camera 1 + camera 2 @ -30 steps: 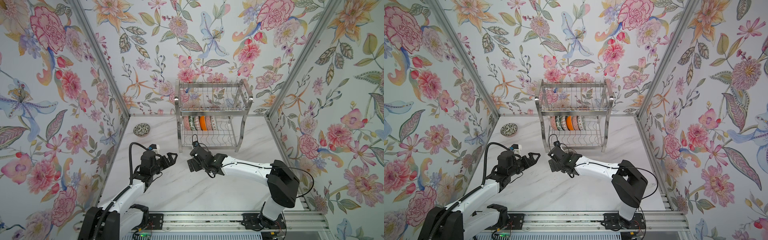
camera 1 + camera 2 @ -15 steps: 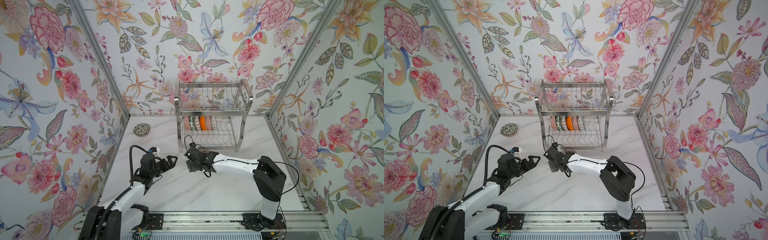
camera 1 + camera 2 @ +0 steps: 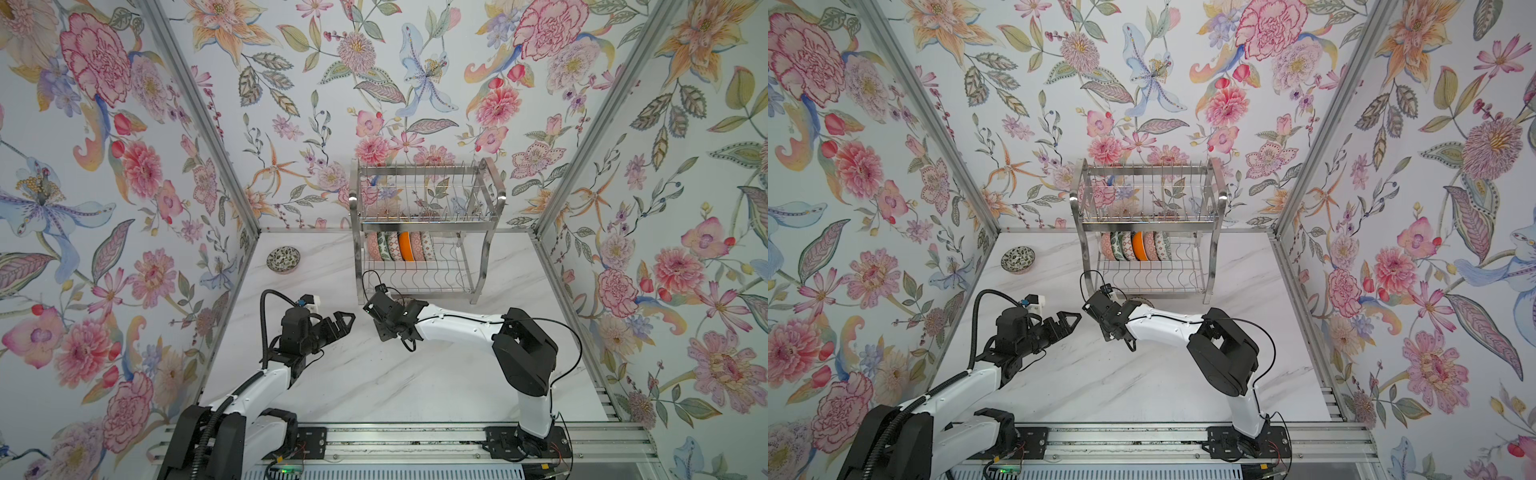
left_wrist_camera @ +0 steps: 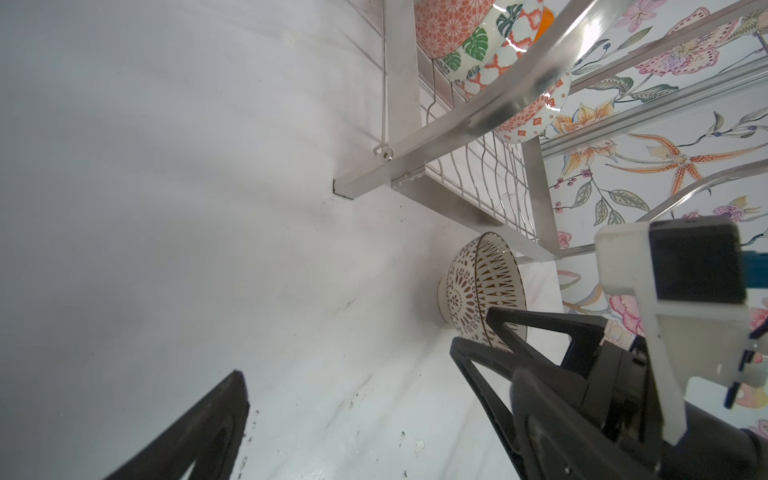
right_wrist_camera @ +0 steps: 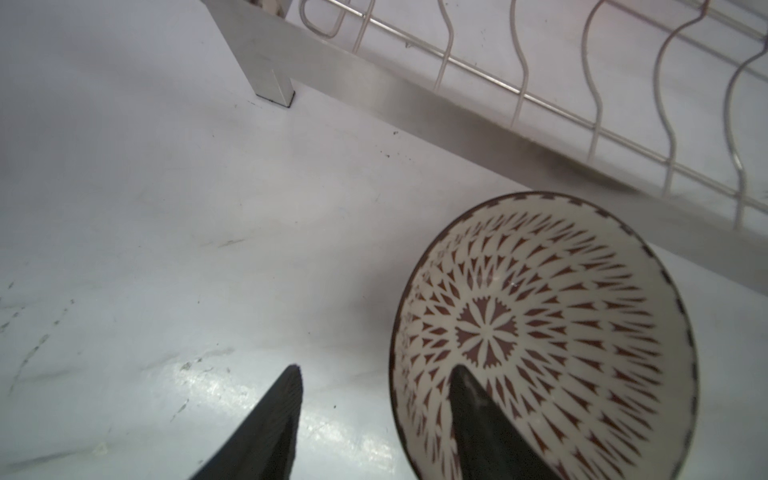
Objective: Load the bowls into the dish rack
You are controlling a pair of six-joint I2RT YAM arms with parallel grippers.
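A cream bowl with a brown pattern [image 5: 540, 316] stands upright on the white table just in front of the dish rack [image 3: 424, 216]; it also shows in the left wrist view [image 4: 478, 286]. My right gripper [image 5: 376, 370] points down over it and straddles its rim, one finger inside the bowl and one outside. The jaws stand apart with a gap to the rim. From above, the right gripper [image 3: 390, 316] hides most of that bowl. Several patterned bowls [image 3: 401, 246] stand on edge in the rack's lower tier. My left gripper [image 3: 347, 324] hovers open and holds nothing, just left of the right one.
A green-leaf bowl [image 3: 283, 259] sits upright on the table at the far left near the wall. The rack's front leg [image 5: 270, 83] and low front bar [image 5: 457, 120] stand close behind the brown bowl. Flowered walls [image 3: 124, 249] close in three sides.
The right gripper's jaws have narrowed around the brown bowl's rim, and the right arm's elbow has swung left. The left arm has barely moved.
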